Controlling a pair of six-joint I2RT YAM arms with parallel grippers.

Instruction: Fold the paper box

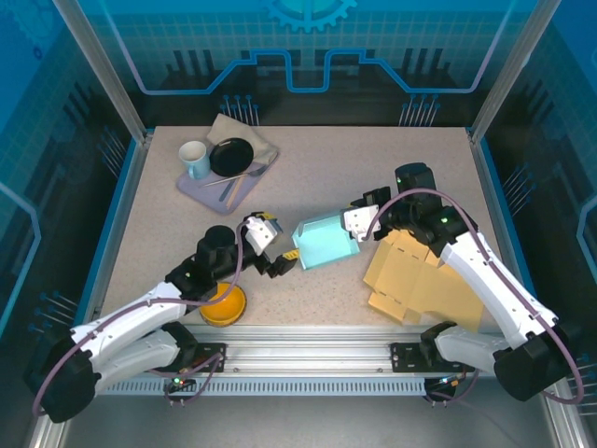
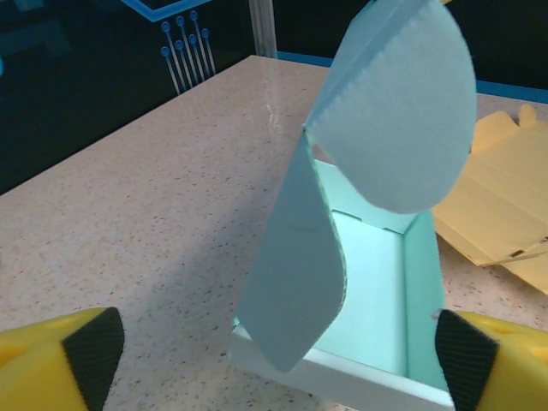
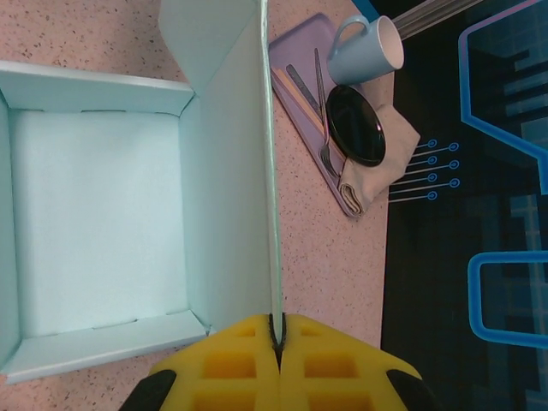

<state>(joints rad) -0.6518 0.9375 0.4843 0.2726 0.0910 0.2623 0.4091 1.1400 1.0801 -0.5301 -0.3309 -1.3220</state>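
The paper box (image 1: 325, 241) is light blue and sits mid-table, its top not closed. In the left wrist view its near wall (image 2: 342, 377) lies between my wide-apart yellow fingers (image 2: 60, 360), with a side flap (image 2: 295, 274) and a rounded lid flap (image 2: 402, 111) standing up. My left gripper (image 1: 280, 259) is open at the box's left end and holds nothing. My right gripper (image 1: 357, 224) is shut on the box's raised lid panel at the back. In the right wrist view that thin panel (image 3: 270, 214) runs straight into the closed jaws (image 3: 276, 342), beside the bare box floor (image 3: 94, 223).
A flat tan cardboard blank (image 1: 420, 280) lies under the right arm. A purple tray (image 1: 201, 191) at the back left holds a blue mug (image 1: 194, 159), a black plate (image 1: 231, 156), cutlery and a napkin. An orange bowl (image 1: 224, 306) sits by the left arm.
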